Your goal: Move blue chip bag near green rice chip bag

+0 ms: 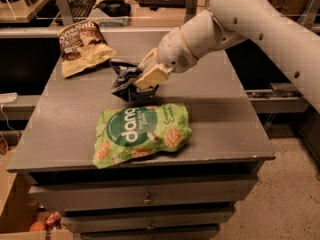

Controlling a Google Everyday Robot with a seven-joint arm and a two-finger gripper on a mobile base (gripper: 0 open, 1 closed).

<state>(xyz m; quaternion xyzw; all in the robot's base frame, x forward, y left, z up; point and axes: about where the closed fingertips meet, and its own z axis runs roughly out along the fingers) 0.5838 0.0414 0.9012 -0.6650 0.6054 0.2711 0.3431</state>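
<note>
The blue chip bag is small, dark navy and crinkled. My gripper is opening at its right side and letting it go low over the grey table, just behind the green rice chip bag. The green bag lies flat near the table's front edge with its white "dang" lettering facing up. The blue bag's lower edge hangs close to the green bag's top edge; I cannot tell whether they touch. My white arm reaches in from the upper right.
A brown-and-yellow chip bag lies at the table's back left corner. Drawers sit under the table top. A desk with a keyboard stands behind the table. Red items lie in a box at lower left.
</note>
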